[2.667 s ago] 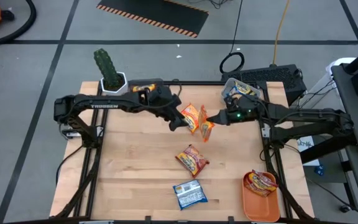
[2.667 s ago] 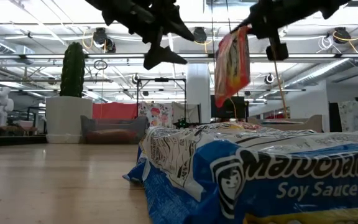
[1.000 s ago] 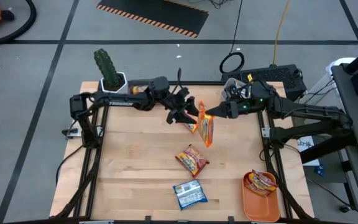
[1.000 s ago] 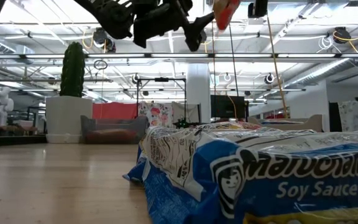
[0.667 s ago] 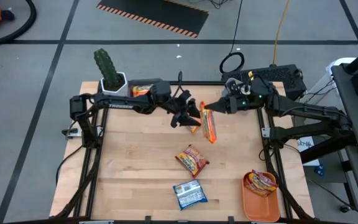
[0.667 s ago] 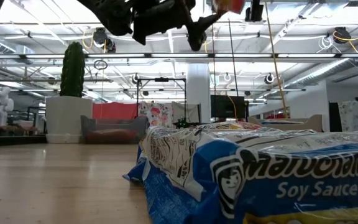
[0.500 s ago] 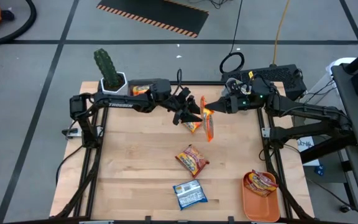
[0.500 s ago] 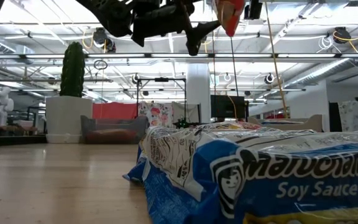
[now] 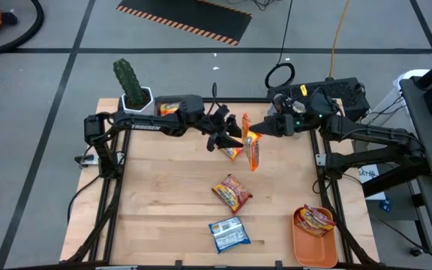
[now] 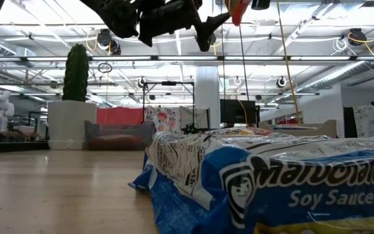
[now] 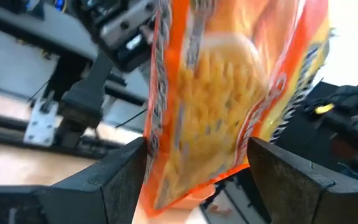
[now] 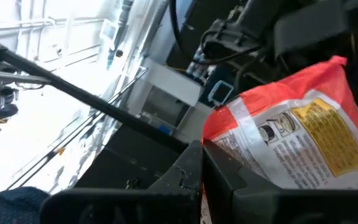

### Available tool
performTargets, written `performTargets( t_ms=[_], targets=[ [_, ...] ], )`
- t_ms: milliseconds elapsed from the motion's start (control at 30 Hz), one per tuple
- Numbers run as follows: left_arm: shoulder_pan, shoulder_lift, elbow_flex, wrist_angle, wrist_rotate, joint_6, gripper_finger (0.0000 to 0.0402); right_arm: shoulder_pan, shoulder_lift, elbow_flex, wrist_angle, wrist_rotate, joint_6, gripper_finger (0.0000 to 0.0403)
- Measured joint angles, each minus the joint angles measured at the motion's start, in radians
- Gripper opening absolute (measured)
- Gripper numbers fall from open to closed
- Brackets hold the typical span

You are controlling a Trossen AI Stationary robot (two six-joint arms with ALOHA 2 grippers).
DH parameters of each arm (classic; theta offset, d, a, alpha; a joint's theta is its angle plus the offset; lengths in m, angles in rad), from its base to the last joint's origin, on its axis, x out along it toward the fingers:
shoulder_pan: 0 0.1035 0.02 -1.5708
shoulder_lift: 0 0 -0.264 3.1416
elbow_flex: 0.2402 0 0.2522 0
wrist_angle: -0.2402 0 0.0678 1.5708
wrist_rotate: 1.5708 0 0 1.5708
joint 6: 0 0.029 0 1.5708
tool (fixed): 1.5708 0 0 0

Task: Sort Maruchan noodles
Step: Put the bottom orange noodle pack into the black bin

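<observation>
An orange Maruchan packet (image 9: pixel 251 151) hangs in the air over the table's far middle, with my right gripper (image 9: pixel 256 133) shut on it. My left gripper (image 9: pixel 231 137) is open beside it, coming level from the table's left. In the left wrist view its two fingers stand on either side of the hanging packet (image 11: pixel 229 93). A second orange packet (image 9: pixel 232 153) lies flat on the table under them. Nearer lie a red-orange packet (image 9: pixel 232 193) and a blue one (image 9: pixel 228 234). My right gripper pinches the packet's red sealed top edge (image 12: pixel 219 127) between its two fingers, coming about level from the table's right. The packet hangs below the fingers, clear of the table. My left gripper: I cannot tell whether its fingers (image 11: pixel 120 180) touch the packet's sides.
An orange tray (image 9: pixel 306 244) at the near right corner holds one more packet (image 9: pixel 316 220). A cactus in a white pot (image 9: pixel 132 86) stands at the far left corner. The blue packet (image 10: pixel 271 188) fills the low view's foreground.
My right gripper has risen and tipped upward with the orange packet, which has swung slightly under it and stays clear of the table. My left gripper has risen and turned beside the packet, still open.
</observation>
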Motion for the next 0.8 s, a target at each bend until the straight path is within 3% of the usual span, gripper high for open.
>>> performTargets(
  t_ms=[200,800],
  targets=[
    [-0.032,0.000,0.000,0.156,0.003,-0.098,0.0280,-0.005,-0.001,0.000,0.004,-0.029,-0.011,0.0000],
    [-0.131,0.007,0.001,0.181,-0.075,-0.083,0.0271,-0.057,0.000,0.000,0.064,-0.078,-0.033,0.0000]
  ],
)
